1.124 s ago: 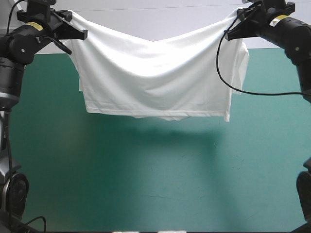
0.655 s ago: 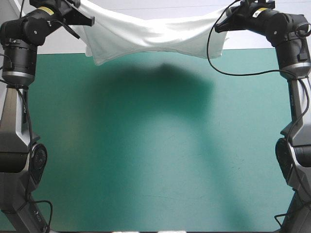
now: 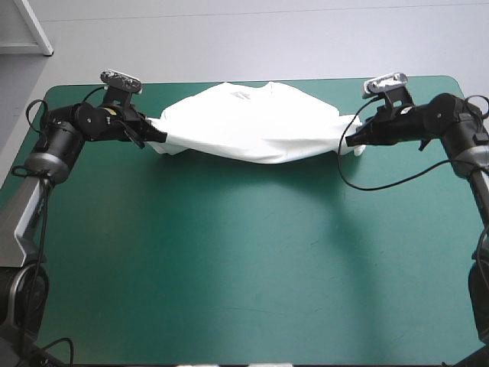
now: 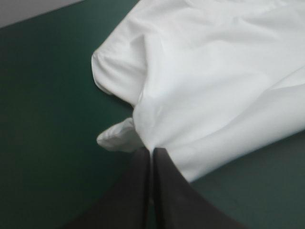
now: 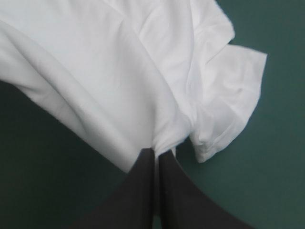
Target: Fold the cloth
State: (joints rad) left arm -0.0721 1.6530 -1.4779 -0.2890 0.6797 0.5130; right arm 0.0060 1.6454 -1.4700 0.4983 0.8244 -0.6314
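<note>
T-shirt point(image 3: 252, 126): down on the far surface point(image 3: 244, 267), earlier hanging high.
Left hand point(image 3: 156, 138): clamps its left end.
Right hand point(image 3: 351, 143): clamps its right end.

The left arm point(image 3: 67, 136) and the right arm point(image 3: 451, 115) are black with round joints; the left one has a grey lower link point(image 3: 21, 210). The left pincer point(image 4: 151, 152) and the right pincer point(image 5: 156, 152) are smooth black fins.

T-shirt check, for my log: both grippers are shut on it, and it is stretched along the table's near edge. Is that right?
Not quite. The left gripper and the right gripper are both shut on the T-shirt, but the high view shows it stretched along the far edge of the table, not the near one.
</note>
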